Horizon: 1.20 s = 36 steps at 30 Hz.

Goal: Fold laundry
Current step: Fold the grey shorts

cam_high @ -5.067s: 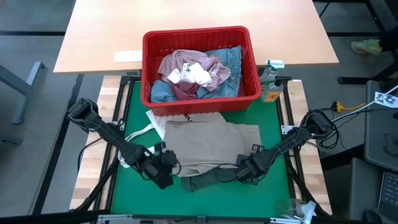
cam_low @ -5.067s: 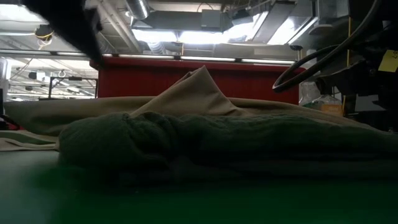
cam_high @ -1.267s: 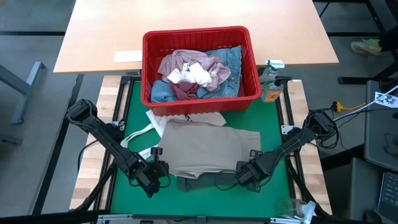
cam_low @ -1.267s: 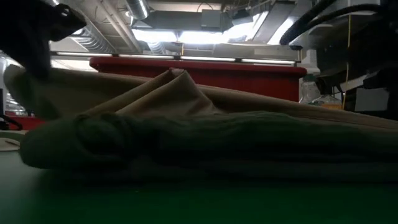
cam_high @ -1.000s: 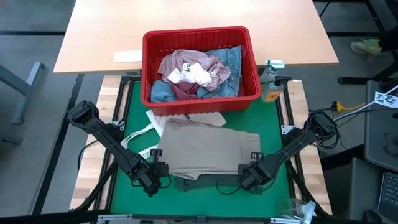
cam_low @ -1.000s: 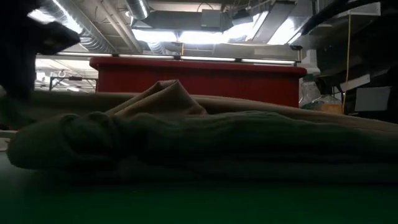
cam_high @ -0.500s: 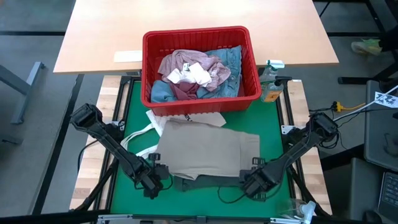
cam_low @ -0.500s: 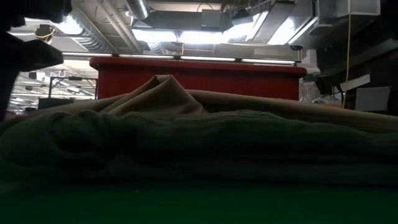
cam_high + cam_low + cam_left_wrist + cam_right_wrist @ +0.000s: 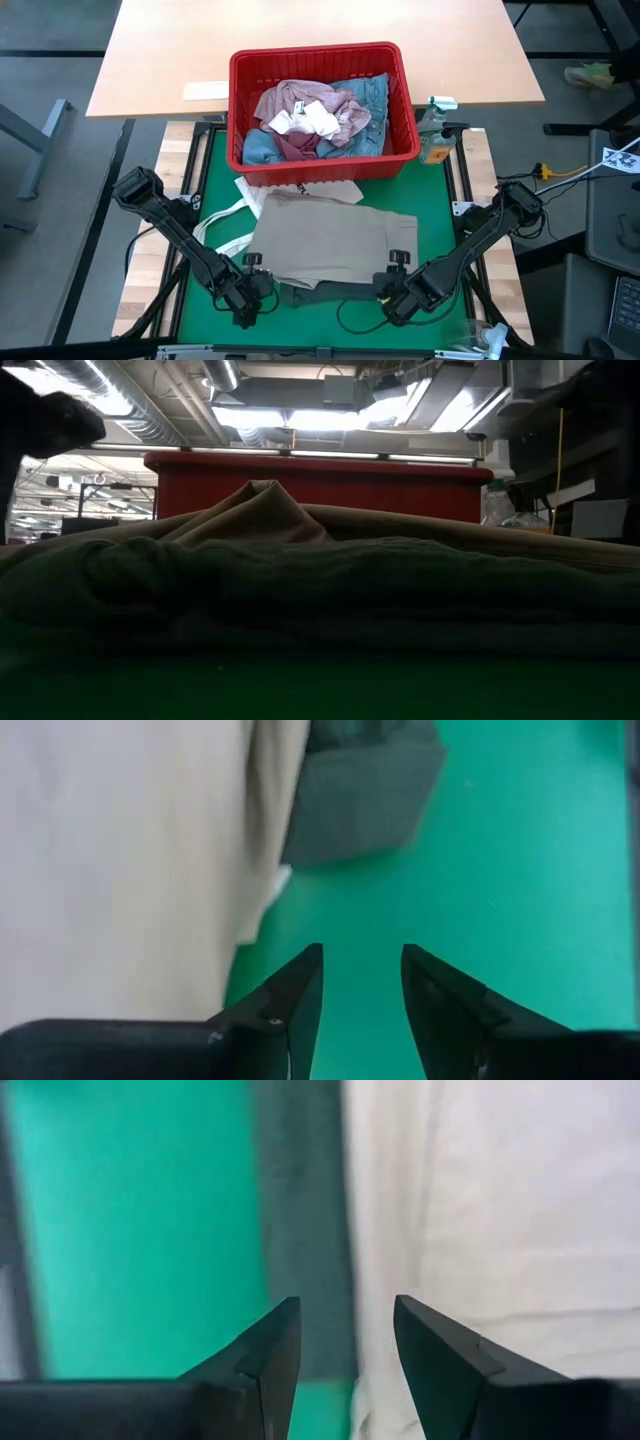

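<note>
High view: beige trousers [image 9: 330, 240] lie over dark green top [image 9: 325, 293], in front of red basket [image 9: 322, 100].

Wrist views: left gripper [image 9: 360, 982] and right gripper [image 9: 346, 1335] open, empty. Limp cloth; pinch hem corners.

Two trousers [image 9: 335, 240] (one denim [image 9: 372, 95]), two tops [image 9: 330, 297], one basket [image 9: 320, 165].

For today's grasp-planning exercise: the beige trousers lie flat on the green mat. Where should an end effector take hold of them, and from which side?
Grip the beige trousers at their two near corners, coming in low from the mat's front edge. That hem lies free over the dark green top, with bare mat before it. The left end effector and right end effector already sit open there, one by each corner.
</note>
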Each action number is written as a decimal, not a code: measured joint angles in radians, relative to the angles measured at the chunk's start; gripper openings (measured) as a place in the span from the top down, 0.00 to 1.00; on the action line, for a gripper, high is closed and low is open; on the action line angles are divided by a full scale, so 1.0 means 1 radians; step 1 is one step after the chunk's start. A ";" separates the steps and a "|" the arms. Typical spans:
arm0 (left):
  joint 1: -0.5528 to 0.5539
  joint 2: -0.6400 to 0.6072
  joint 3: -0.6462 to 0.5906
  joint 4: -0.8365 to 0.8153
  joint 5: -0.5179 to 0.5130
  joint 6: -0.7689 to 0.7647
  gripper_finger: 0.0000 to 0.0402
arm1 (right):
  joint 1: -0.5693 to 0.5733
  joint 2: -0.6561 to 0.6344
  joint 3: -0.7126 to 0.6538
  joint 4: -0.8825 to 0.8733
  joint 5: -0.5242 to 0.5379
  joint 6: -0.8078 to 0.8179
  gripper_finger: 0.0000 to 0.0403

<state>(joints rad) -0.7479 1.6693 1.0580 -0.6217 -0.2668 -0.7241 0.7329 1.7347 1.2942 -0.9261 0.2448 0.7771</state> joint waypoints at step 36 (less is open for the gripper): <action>-0.213 -0.194 -0.159 -0.412 -0.122 -0.606 0.89 | 0.000 0.072 0.000 -0.028 -0.047 0.000 0.59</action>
<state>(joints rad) -0.9609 1.4750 0.8985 -1.0332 -0.3886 -1.3298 0.7330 1.8072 1.2938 -0.9539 0.1978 0.7769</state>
